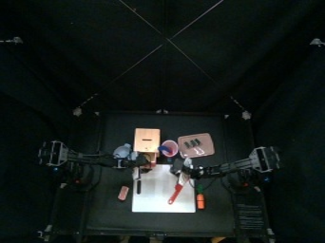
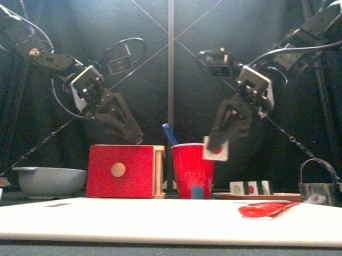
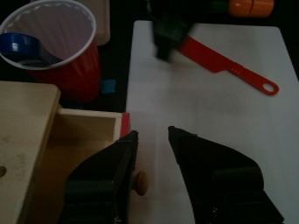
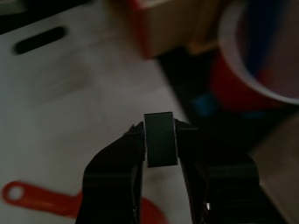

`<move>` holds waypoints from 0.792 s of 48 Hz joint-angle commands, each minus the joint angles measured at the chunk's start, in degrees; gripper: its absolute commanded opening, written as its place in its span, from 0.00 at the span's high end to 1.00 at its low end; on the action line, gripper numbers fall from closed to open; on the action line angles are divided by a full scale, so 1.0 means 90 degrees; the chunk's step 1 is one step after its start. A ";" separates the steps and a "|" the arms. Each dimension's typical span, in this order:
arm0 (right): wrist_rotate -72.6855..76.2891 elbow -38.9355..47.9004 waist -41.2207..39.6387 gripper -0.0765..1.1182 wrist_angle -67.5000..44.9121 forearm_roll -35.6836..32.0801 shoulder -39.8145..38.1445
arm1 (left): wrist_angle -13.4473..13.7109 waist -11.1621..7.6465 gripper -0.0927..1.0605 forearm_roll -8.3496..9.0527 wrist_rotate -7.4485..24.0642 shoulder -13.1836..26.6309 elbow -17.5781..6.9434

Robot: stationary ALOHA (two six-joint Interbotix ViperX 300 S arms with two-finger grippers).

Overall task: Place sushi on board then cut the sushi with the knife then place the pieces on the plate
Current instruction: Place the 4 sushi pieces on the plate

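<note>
My right gripper is shut on a dark green sushi piece and holds it in the air beside the red cup, above the white board. The cup holds a blue knife. A red knife lies flat on the board's right part. Behind the board, the pink plate carries a few dark sushi pieces. My left gripper hangs open and empty over the board's back edge, by the wooden box.
The wooden box with its red drawer front stands left of the cup, and a blue-grey bowl sits further left. A metal pail stands at the far right. Small toy foods lie off the board's sides.
</note>
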 commanded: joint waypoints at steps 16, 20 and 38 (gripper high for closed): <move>0.0010 0.0430 -0.2666 0.46 0.0742 0.0371 -0.0234 | -0.0039 -0.0010 0.27 0.0010 0.0000 -0.0117 -0.0195; 0.0010 0.0449 -0.2871 0.46 0.0732 0.0342 -0.0059 | -0.0039 -0.0020 0.27 0.0010 0.0010 -0.0166 -0.0283; 0.0020 0.0449 -0.3086 0.46 0.0557 0.0283 0.0742 | -0.0039 -0.0010 0.27 0.0020 0.0020 -0.0186 -0.0205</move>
